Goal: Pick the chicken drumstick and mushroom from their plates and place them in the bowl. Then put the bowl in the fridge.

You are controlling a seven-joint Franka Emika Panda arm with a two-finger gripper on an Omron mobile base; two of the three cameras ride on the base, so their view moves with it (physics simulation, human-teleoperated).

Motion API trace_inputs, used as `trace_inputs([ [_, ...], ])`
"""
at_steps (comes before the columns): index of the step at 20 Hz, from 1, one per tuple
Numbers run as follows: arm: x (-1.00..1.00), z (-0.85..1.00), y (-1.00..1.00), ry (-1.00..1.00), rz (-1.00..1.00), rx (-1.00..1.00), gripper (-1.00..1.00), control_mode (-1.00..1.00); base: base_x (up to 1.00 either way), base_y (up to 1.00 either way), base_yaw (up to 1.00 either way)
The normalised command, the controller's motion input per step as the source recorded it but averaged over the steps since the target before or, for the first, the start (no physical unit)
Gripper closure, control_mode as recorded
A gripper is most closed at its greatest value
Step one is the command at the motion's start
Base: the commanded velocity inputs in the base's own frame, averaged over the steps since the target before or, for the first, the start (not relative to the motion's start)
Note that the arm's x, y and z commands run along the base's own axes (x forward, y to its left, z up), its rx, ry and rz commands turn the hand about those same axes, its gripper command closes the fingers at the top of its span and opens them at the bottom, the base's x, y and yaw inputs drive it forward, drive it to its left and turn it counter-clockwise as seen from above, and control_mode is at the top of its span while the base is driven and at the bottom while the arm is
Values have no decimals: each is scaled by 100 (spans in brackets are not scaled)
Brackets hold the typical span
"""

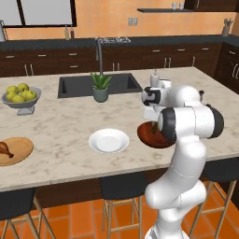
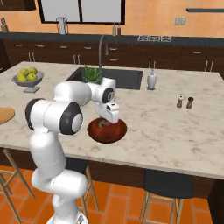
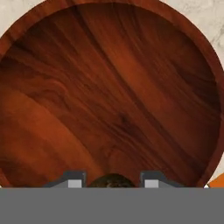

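The white arm's two-finger pincer [image 3: 112, 183] hangs low over the round, glossy reddish-brown wooden bowl [image 3: 109, 96], which sits on the pale marbled bench [image 1: 65, 126] near its front edge; in the hand view a small dark brown lump, the mushroom [image 3: 112, 180], sits between the two dark finger tips, so the pincer looks clamped on the mushroom, directly above the bowl's floor. The first risk, as I judge it, is the release: if the jaws part while the mushroom is high above the glossy curved wood, the little lump could bounce or roll up the shallow wall and out onto the bench. It could also cling to one finger and be dragged off as the hand lifts. The bowl stands close to the bench's edge, so a downward push or a sideways nudge from the fingers might slide it toward the drop. The small golden-brown chicken drumstick [image 1: 4, 149] lies on the flat round light-brown wooden plate [image 1: 21, 147] at the far left of the bench, well apart from the bowl, so a long reach is to come, past the round white shallow ceramic plate [image 1: 108, 141], which the wrist could clip.
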Motion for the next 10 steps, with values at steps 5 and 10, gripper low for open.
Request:
trace_inputs([
  [5,34,-35,-7,7,0,-5,100,-100,0,0,0],
  [10,15,-60,-10,5,0,-3,100,-100,0,0,0],
])
